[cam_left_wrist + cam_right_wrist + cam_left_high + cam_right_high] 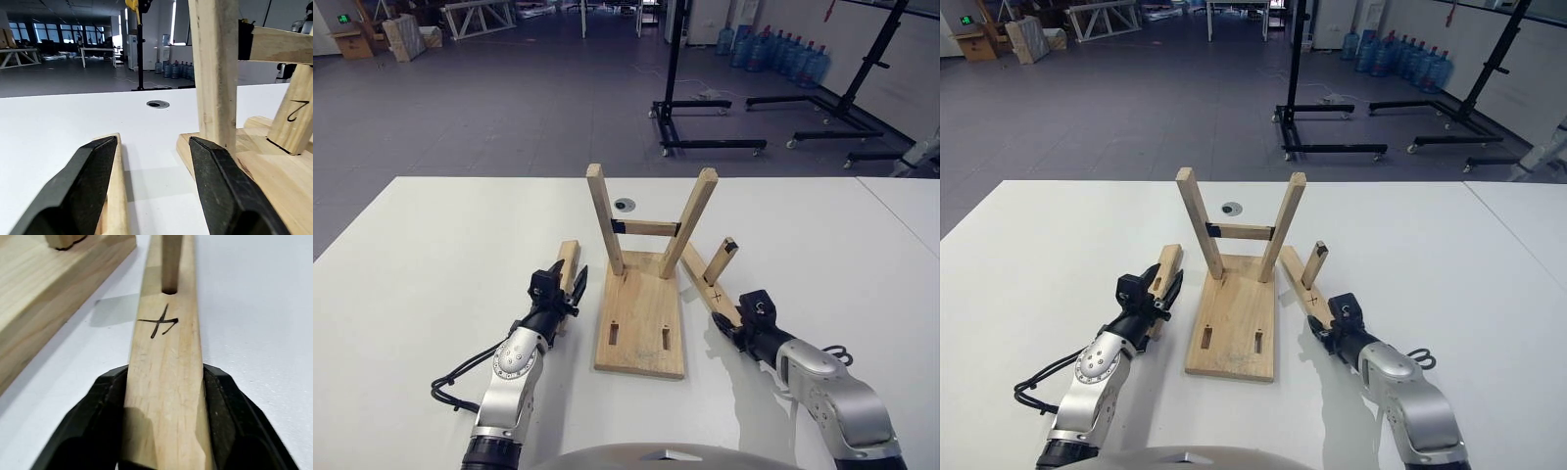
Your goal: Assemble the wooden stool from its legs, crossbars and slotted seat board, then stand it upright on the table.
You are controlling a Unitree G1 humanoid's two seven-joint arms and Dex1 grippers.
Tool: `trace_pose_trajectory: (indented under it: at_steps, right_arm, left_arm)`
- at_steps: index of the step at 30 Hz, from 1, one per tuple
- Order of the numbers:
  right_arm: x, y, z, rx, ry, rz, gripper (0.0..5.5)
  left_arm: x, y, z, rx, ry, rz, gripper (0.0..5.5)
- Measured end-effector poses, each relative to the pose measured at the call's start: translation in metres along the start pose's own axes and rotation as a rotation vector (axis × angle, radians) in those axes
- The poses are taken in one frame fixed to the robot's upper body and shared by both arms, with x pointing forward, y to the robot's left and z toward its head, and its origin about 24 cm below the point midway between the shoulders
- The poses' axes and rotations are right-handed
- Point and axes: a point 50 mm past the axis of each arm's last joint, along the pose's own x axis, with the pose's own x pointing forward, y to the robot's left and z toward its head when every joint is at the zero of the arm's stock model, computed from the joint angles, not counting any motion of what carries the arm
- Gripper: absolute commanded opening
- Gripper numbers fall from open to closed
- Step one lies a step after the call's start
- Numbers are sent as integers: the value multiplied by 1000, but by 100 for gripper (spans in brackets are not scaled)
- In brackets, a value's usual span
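The slotted seat board (641,318) lies flat on the white table, with two legs (605,220) standing in its far end, joined by a crossbar (646,227). A loose leg (570,262) lies to its left. My left gripper (567,275) is open at that leg's near end; in the left wrist view one finger (83,191) rests over the leg (115,196) and the other (225,191) is beside the board's edge. On the board's right, my right gripper (729,328) is shut on a leg marked with an X (164,347), which has a short crossbar (722,258) sticking up from it.
A round grommet hole (625,205) sits in the table behind the stool. Black cables trail by both arms (450,384). Another table (906,201) adjoins at the right. Black wheeled metal frames (705,108) stand on the floor beyond the far edge.
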Motion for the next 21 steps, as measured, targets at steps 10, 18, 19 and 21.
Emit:
trace_pose_trajectory:
  at_steps: [10,18,19,21]
  right_arm:
    - [-17,-33,99,175,-805,84,204]
    - [-24,1,112,68,-935,490,204]
    - [-25,9,111,70,-924,559,204]
    - [-23,29,105,72,-837,737,204]
  left_arm:
    - [1,-4,40,-299,-205,-203,268]
    - [-9,-7,54,-608,-159,-574,286]
    - [-11,-10,56,-633,-150,-620,301]
    - [-12,-14,62,-661,-168,-683,334]
